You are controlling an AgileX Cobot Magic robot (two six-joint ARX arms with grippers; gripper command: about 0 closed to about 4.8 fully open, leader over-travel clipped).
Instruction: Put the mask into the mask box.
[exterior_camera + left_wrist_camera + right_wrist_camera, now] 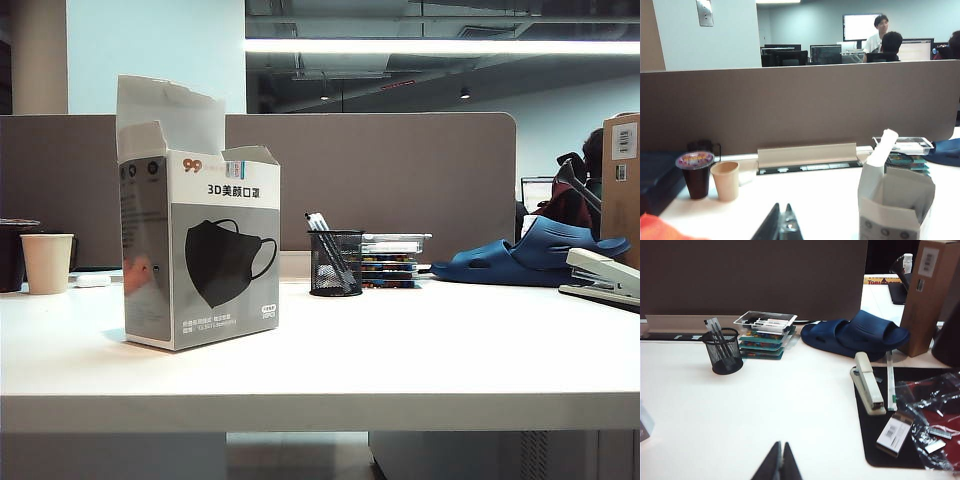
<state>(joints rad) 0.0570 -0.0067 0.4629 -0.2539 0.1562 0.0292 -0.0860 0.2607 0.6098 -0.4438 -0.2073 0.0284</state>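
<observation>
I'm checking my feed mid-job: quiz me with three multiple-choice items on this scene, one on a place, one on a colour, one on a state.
1. The mask box stands where in the exterior view?
A. left of the mesh pen holder
B. on the slipper
C. behind the stapler

2. The slipper's colour?
A. red
B. blue
C. yellow

3. The mask box's top flaps are:
A. taped shut
B. torn off
C. open

Answers: 1 A, the pen holder sits to its right. 2 B, it is dark blue in both views. 3 C, the flaps stand up above an open top in the left wrist view.
</observation>
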